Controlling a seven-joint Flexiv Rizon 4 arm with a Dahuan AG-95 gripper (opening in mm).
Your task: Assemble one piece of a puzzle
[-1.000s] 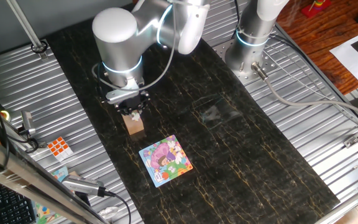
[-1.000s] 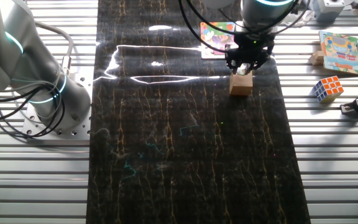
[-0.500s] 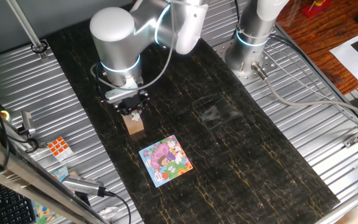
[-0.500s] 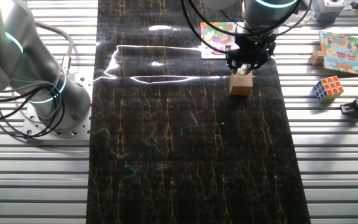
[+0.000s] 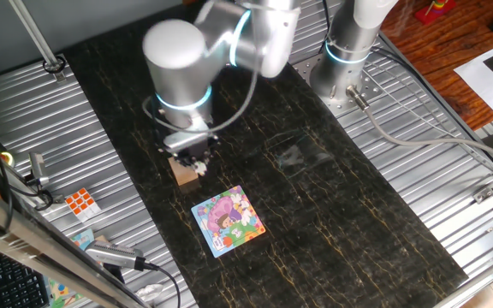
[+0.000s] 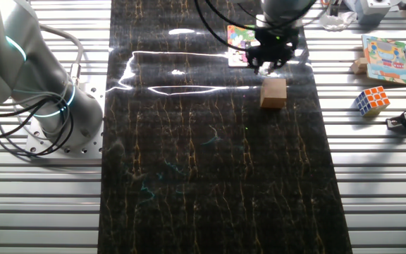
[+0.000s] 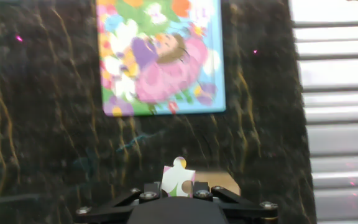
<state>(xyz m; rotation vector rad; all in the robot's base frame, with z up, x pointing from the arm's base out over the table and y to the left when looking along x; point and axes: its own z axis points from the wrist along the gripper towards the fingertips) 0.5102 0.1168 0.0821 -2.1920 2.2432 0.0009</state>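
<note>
In the hand view the piece [image 7: 178, 177], a tiny whitish tile with green and brown patches, stands upright between my fingers, and my gripper [image 7: 177, 189] is shut on it. The puzzle [image 7: 161, 56] lies flat on the dark mat ahead, with a blue border and a pink and green picture. In the fixed views my gripper [image 5: 194, 161] [image 6: 266, 65] hangs between the tan wooden cube [image 5: 183, 174] [image 6: 273, 92] and the puzzle [image 5: 228, 221] [image 6: 242, 41]. The cube's top [image 7: 226, 182] shows just behind the piece.
An orange-and-white Rubik's cube [image 5: 80, 202] [image 6: 371, 99] and another picture puzzle [image 6: 386, 59] lie on the ribbed metal beside the mat. A second arm's base [image 5: 347, 58] [image 6: 48, 106] stands at the mat's far side.
My gripper has moved off the tan cube with the piece in it and shifted toward the puzzle. The cube stays where it was.
</note>
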